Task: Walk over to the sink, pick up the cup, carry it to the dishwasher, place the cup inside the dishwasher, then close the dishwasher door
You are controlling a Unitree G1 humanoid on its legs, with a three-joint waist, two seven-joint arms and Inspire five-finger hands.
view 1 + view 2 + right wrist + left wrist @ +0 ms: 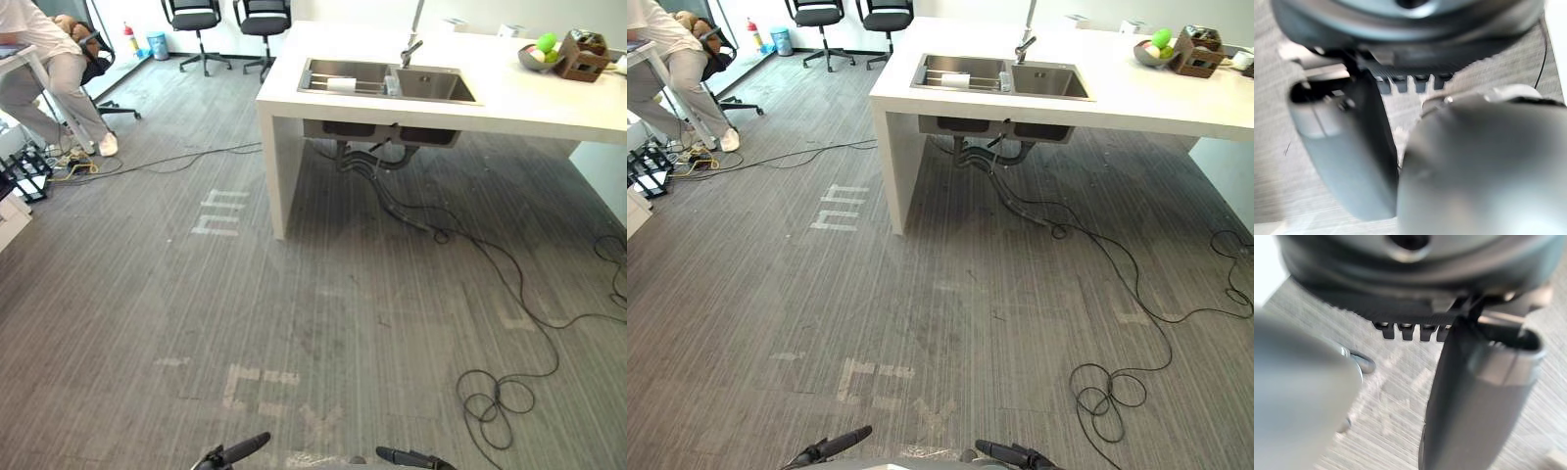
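Both my left hand and right hand hang low for the walk; their fingers are apart. The white cup, so judged, lies in the sink, well ahead.

Bright even light, faint soft shadows

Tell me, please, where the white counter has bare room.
The white counter is bare between the steel double sink and the grey fruit bowl, and along its front edge. That bowl and a brown box crowd its far right corner.
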